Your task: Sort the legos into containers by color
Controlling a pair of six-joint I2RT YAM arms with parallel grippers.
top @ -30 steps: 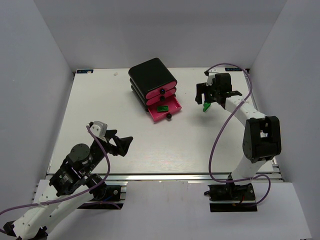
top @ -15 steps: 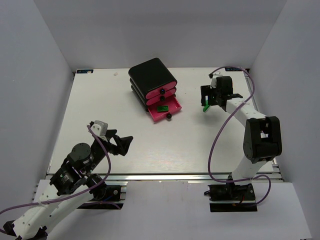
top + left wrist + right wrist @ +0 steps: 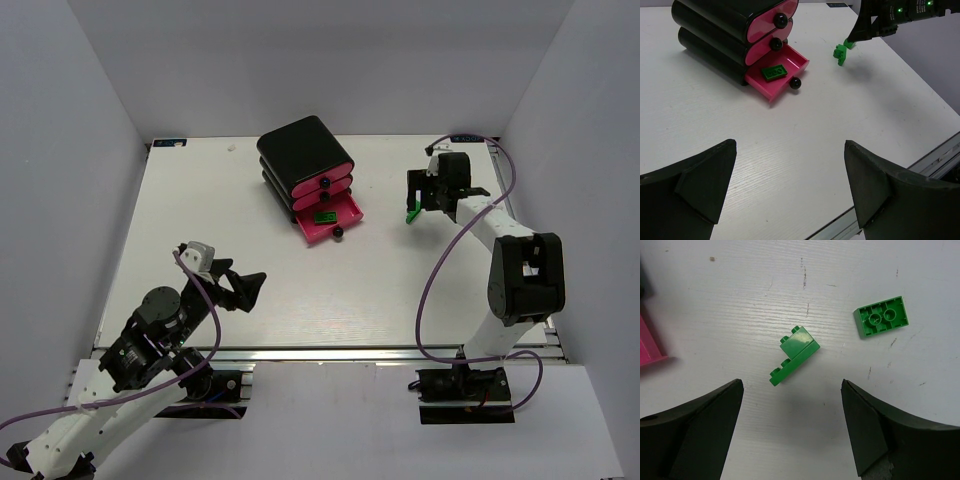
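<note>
The black cabinet (image 3: pixel 300 150) holds three pink drawers; the lowest drawer (image 3: pixel 345 213) is pulled out with one green lego (image 3: pixel 323 216) in it, which also shows in the left wrist view (image 3: pixel 774 72). My right gripper (image 3: pixel 791 390) is open and empty, hovering over a green two-piece lego (image 3: pixel 795 354) on the table. A second green lego (image 3: pixel 882 316) lies upside down to its right. From above, the right gripper (image 3: pixel 418 200) is to the right of the cabinet. My left gripper (image 3: pixel 790 150) is open and empty near the front left (image 3: pixel 245 288).
The two upper drawers (image 3: pixel 767 27) are shut, their black knobs facing front right. A corner of the open pink drawer (image 3: pixel 650 347) shows at the left edge of the right wrist view. White walls surround the table (image 3: pixel 200 220). No red or yellow legos show.
My right gripper has shifted a little to the right above the green legos. The left arm and the drawers have not moved.
</note>
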